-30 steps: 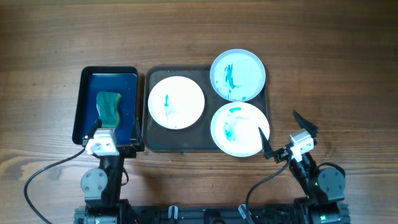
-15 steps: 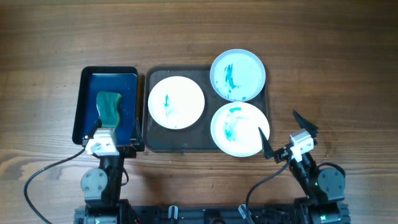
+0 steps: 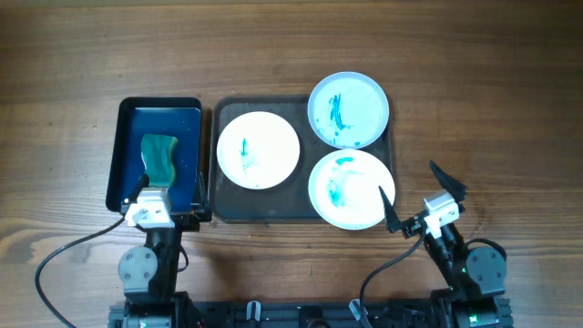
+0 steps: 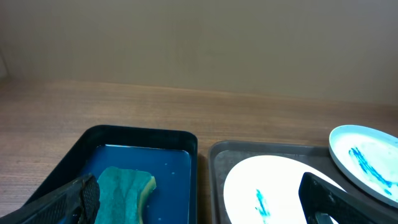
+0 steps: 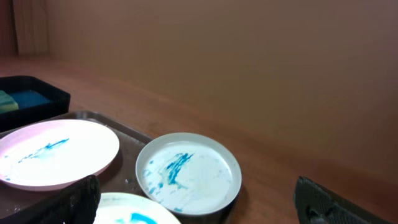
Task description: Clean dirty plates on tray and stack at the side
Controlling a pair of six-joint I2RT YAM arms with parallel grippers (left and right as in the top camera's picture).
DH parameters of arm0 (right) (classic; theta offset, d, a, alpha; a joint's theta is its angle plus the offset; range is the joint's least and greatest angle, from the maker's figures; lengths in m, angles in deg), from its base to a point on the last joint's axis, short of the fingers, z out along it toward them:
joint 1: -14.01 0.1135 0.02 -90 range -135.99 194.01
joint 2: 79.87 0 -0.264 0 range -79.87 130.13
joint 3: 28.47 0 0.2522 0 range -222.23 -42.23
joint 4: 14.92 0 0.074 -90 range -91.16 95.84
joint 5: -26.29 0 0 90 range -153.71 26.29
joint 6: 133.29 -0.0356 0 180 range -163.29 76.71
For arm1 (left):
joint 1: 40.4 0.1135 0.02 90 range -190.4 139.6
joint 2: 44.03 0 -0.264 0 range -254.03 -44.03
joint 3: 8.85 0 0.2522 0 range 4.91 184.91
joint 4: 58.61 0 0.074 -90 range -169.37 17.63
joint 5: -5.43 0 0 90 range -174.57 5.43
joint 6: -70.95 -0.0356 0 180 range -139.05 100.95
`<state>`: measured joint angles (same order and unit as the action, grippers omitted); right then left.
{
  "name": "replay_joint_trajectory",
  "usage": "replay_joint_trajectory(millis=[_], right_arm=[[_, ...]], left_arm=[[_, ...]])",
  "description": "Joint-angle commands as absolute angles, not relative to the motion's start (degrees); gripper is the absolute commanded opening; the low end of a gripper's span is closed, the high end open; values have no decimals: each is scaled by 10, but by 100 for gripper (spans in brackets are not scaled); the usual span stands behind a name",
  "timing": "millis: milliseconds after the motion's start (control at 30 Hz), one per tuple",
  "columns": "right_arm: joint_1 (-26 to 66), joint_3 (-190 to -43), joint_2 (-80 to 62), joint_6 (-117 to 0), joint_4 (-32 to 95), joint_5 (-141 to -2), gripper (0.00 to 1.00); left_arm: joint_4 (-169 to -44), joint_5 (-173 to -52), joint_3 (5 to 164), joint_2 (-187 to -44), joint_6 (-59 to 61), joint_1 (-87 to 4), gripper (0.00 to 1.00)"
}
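**Three smeared plates on the tray, both arms parked with jaws wide**

And here's the layout from overhead: the big dark tray (image 3: 219,206) lies with its long axis running left to right across the wooden table (image 3: 483,73). All three plates are on it.

The left plate (image 3: 258,149) sits fully inside the rim, with a short teal streak pointing away from the arms. The far-right plate (image 3: 348,109) hangs over the tray's far right corner, and its streak also runs near to far. The near-right plate (image 3: 351,189) carries a hooked smear left of centre. Its edge reaches the tray's near rim, just beside the far-right plate.

Just off the tray's left side is the narrow blue tray (image 3: 115,155), its long axis turned the other way, near to far. A green sponge (image 3: 159,158) lies in it, lengthwise along that same line.

The left gripper (image 4: 199,183) is raised at the near end of the blue tray, spread wide, nothing held. The right gripper (image 3: 407,180) is just off the tray's near right corner, also gaping wide with nothing between its fingers. One fingertip is at the near-right plate's edge; it isn't touching the plate.
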<state>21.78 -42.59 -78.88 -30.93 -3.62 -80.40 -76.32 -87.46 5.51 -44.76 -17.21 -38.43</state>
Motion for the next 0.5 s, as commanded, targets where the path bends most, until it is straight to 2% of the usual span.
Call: replay_joint_trajectory(millis=[0,233,467], right_arm=[[217,-425,-794,-300,-43,-818,100],[217,-464,-756,-343,-44,-857,100],[217,-600,-558,-345,-46,-897,100]], left_arm=[[-761,-882,52,-443,-146,-383,100],[-789,-879,81,-457,-121,-383,100],[-838,-897,211,-595,-121,-383,100]])
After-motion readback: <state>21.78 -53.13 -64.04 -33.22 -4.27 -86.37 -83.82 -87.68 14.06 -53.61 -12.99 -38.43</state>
